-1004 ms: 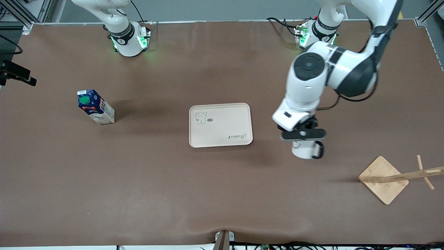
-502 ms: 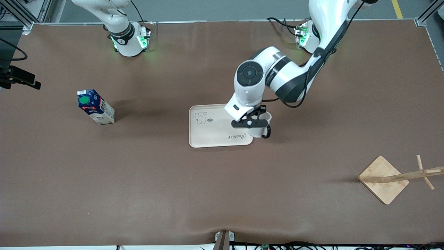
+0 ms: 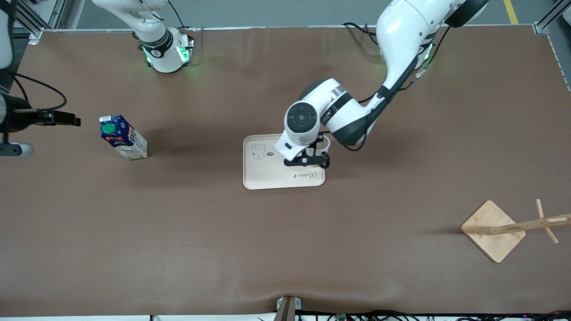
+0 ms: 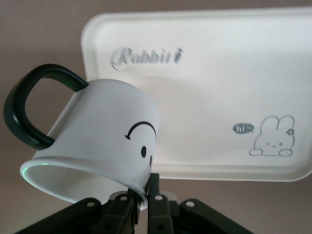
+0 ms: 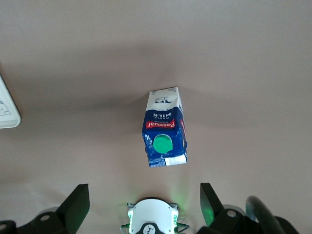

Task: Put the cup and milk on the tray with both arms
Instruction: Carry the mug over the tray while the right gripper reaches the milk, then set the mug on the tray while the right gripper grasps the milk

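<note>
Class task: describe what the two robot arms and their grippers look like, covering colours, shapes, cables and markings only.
Both arms are glossy white, built from rounded jointed segments with black bands. The left arm has a round black joint cap and a thin black cable along it. Its left gripper is black with slim fingers. The right arm's base glows green; the right gripper has black fingers.

A robotics lab, probably a test bench: two white robot arms (image 3: pixel 339 111) with green-lit bases (image 3: pixel 180 53) are bolted to a wide table (image 3: pixel 285 249) covered in brown matting. Aluminium framing (image 3: pixel 26 18) edges the corners, cables (image 3: pixel 357 315) run along the near edge, and grey floor shows past the table.
</note>
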`<action>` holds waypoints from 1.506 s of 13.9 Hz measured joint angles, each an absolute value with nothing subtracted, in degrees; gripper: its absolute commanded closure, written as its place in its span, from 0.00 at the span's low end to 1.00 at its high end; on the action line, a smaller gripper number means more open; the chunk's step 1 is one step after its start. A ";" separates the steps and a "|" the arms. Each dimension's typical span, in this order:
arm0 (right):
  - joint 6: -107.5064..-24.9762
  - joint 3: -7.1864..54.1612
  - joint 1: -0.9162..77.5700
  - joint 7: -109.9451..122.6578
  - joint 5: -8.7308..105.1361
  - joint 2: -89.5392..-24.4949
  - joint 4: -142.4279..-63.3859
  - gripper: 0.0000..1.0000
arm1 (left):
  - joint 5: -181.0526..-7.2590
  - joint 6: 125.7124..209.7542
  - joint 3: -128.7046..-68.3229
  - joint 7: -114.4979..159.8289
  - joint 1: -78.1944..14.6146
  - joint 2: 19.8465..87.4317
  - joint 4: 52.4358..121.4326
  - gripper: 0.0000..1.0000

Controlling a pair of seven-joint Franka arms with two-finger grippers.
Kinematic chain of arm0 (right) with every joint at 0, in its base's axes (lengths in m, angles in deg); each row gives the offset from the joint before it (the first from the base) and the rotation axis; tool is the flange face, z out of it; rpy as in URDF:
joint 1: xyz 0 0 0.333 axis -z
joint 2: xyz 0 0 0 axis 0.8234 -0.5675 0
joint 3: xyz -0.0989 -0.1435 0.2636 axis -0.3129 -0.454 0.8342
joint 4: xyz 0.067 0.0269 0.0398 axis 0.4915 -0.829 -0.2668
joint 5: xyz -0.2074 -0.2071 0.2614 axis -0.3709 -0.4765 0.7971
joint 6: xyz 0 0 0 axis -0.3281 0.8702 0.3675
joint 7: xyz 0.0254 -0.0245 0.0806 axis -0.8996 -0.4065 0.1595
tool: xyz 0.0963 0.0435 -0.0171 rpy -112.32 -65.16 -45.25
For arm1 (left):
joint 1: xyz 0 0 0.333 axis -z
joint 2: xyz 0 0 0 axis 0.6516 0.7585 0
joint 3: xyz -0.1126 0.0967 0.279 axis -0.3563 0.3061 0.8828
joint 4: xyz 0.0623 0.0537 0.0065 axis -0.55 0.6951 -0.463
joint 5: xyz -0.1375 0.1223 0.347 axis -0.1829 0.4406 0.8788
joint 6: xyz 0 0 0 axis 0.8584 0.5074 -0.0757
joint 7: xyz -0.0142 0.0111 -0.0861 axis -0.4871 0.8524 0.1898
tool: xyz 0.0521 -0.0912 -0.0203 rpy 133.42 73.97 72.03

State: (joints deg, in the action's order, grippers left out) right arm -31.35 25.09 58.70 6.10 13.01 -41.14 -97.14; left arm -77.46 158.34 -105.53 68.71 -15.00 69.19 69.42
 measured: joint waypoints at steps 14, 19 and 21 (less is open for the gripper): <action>-57.21 25.53 57.70 15.32 8.17 -31.91 -128.80 0.00 | -78.76 152.75 -104.94 69.27 -11.65 73.96 67.22 1.00; -60.20 25.47 57.76 15.40 8.08 -31.80 -131.18 0.00 | -78.76 152.50 -104.94 69.26 -10.89 74.43 66.97 1.00; -61.01 25.47 57.76 15.42 7.74 -31.80 -132.23 0.00 | -78.76 152.34 -104.93 69.26 -10.73 74.45 66.96 0.70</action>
State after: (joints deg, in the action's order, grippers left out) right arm -61.01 25.47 57.76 15.42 7.74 -31.80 -132.23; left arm -78.76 152.34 -104.93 69.26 -10.73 74.45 66.96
